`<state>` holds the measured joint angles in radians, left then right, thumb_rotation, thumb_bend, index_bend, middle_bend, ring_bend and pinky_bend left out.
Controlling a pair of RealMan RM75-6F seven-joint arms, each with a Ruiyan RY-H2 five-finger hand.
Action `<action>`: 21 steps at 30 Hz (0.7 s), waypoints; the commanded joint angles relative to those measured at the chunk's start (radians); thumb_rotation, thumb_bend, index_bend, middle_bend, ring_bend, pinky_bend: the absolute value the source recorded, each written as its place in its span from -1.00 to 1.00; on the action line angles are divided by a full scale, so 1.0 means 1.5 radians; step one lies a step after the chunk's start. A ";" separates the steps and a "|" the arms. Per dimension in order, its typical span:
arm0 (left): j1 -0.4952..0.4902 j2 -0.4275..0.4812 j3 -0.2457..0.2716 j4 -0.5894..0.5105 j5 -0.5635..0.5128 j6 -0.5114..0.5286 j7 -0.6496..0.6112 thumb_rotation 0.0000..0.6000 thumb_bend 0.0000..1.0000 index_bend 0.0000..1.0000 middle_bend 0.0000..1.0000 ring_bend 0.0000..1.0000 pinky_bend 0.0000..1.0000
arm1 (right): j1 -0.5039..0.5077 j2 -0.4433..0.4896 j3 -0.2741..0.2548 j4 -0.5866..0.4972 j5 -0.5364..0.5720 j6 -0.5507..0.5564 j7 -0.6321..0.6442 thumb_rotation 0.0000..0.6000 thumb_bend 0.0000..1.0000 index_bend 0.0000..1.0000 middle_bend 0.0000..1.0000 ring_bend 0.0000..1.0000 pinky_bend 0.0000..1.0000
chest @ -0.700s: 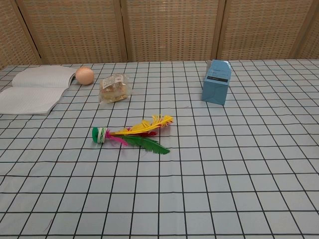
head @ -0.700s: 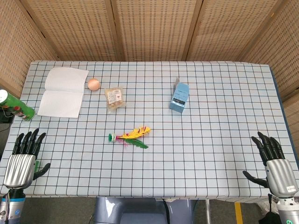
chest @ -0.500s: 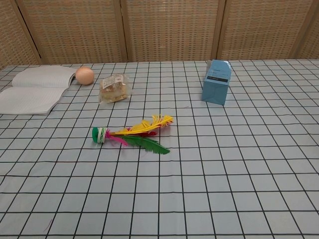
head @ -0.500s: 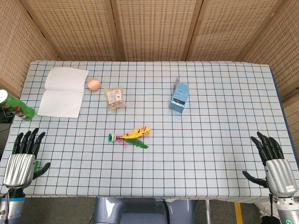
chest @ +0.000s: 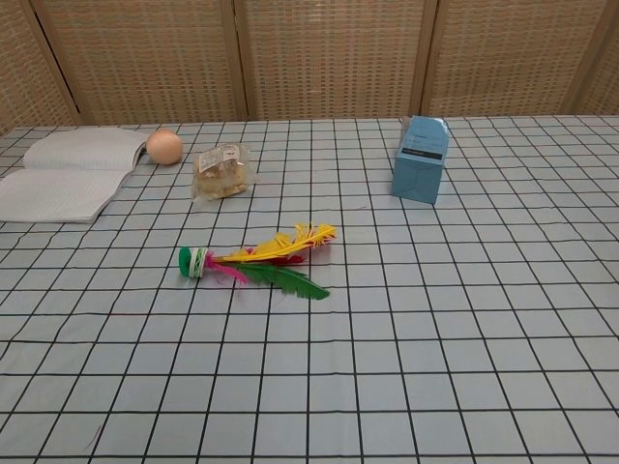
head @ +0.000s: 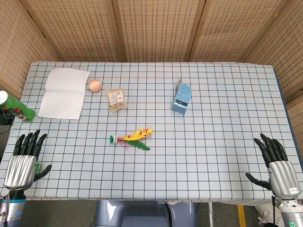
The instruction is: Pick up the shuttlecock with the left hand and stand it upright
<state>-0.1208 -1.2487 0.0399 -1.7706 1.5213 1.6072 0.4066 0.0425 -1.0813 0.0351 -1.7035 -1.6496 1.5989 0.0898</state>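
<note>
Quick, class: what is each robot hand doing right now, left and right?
Left hand: open, fingers apart, holding nothing.
Right hand: open, fingers apart, holding nothing.

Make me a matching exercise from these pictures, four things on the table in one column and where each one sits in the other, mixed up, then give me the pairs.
Things:
1. shuttlecock
2. blue carton
3. open notebook
4. green can

Places:
A. at the table's left edge, ahead of the left hand
B. lying on its side near the table's middle
C. lying right of the middle, toward the far side
D. spread flat at the far left, beside the egg

Pairs: 1-B, 2-C, 3-D, 4-A
</note>
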 commanded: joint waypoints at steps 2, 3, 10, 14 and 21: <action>0.002 -0.003 -0.002 0.000 0.003 -0.003 0.004 1.00 -0.62 -0.87 -1.00 -1.00 -1.00 | 0.000 0.001 0.001 0.001 0.001 0.000 0.003 1.00 -0.84 -0.90 -1.00 -1.00 -1.00; 0.003 -0.004 -0.003 -0.001 0.005 -0.004 0.005 1.00 -0.62 -0.87 -1.00 -1.00 -1.00 | 0.000 0.001 0.000 0.002 0.001 0.000 0.004 1.00 -0.85 -0.90 -1.00 -1.00 -1.00; 0.001 -0.007 -0.005 -0.015 0.010 -0.024 0.010 1.00 -0.61 -0.87 -1.00 -1.00 -1.00 | -0.001 0.004 0.002 0.003 0.006 0.000 0.017 1.00 -0.85 -0.90 -1.00 -1.00 -1.00; -0.031 0.001 -0.025 -0.055 -0.002 -0.073 0.031 1.00 -0.61 -0.85 -1.00 -1.00 -1.00 | 0.002 0.002 0.003 0.008 0.015 -0.010 0.023 1.00 -0.85 -0.90 -1.00 -1.00 -1.00; -0.145 0.009 -0.119 -0.138 -0.156 -0.229 0.115 1.00 -0.58 -0.75 -1.00 -1.00 -1.00 | 0.007 0.000 0.009 0.015 0.034 -0.024 0.035 1.00 -0.85 -0.90 -1.00 -1.00 -1.00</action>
<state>-0.2591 -1.2344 -0.0686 -1.9254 1.3936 1.3551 0.5170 0.0524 -1.0809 0.0475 -1.6819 -1.6005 1.5652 0.1410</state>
